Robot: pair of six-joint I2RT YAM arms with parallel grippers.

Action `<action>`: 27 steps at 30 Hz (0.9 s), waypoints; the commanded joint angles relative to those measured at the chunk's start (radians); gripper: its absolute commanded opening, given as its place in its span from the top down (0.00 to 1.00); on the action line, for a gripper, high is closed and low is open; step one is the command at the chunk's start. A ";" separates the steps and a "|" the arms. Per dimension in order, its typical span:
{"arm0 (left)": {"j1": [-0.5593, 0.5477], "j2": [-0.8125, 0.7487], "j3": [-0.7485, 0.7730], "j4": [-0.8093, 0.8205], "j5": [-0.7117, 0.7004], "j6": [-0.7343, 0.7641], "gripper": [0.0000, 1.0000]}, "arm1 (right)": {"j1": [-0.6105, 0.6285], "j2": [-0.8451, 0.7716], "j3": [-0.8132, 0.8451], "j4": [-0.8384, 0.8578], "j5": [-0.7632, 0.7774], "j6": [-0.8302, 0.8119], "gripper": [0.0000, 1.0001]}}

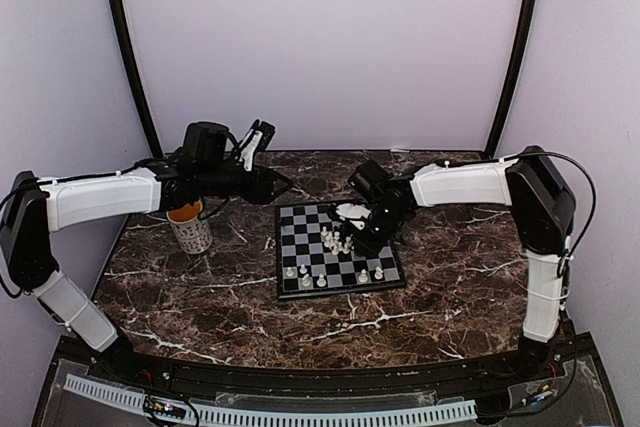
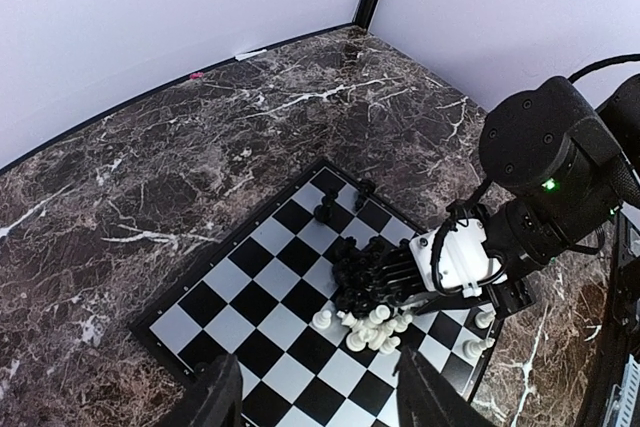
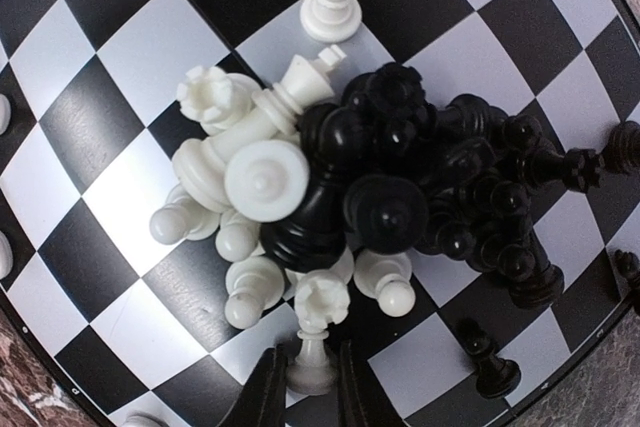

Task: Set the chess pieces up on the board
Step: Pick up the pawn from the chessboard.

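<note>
Chess pieces (image 3: 380, 177) heaped on the board (image 3: 90, 117), white beside black
Right pincer (image 3: 312, 359) pinching one white piece (image 3: 320, 307); left pincer (image 2: 318, 365) spread wide.

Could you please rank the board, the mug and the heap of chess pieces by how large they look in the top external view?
1. The board, clearly the largest.
2. The mug.
3. The heap of chess pieces, which looks a little smaller than the mug. Part of it is hidden, so this last step is unsure.
</note>
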 commanded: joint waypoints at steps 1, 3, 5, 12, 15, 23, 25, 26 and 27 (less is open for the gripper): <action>-0.006 0.005 0.020 0.024 0.024 -0.006 0.45 | -0.011 0.000 -0.014 -0.030 -0.016 0.010 0.87; -0.006 0.010 0.024 0.025 0.029 -0.009 0.45 | -0.013 -0.015 -0.019 -0.027 -0.018 0.007 0.89; -0.008 0.013 0.026 0.033 0.039 -0.015 0.45 | -0.019 -0.048 -0.027 -0.025 -0.041 -0.003 0.91; -0.059 0.017 0.029 0.102 0.202 0.052 0.49 | -0.049 -0.222 -0.082 -0.008 -0.296 -0.088 0.93; -0.104 0.035 0.058 0.111 0.247 0.084 0.51 | -0.057 -0.285 -0.094 0.003 -0.388 -0.094 0.93; -0.136 0.098 0.091 0.234 0.420 -0.006 0.57 | -0.066 -0.372 -0.046 -0.036 -0.564 -0.129 0.92; -0.137 0.128 0.108 0.256 0.467 -0.065 0.57 | -0.067 -0.376 -0.039 -0.044 -0.580 -0.133 0.92; -0.137 0.146 0.121 0.264 0.488 -0.106 0.57 | -0.067 -0.378 -0.036 -0.043 -0.583 -0.132 0.92; -0.138 0.155 0.126 0.266 0.503 -0.140 0.57 | -0.067 -0.380 -0.035 -0.044 -0.587 -0.131 0.92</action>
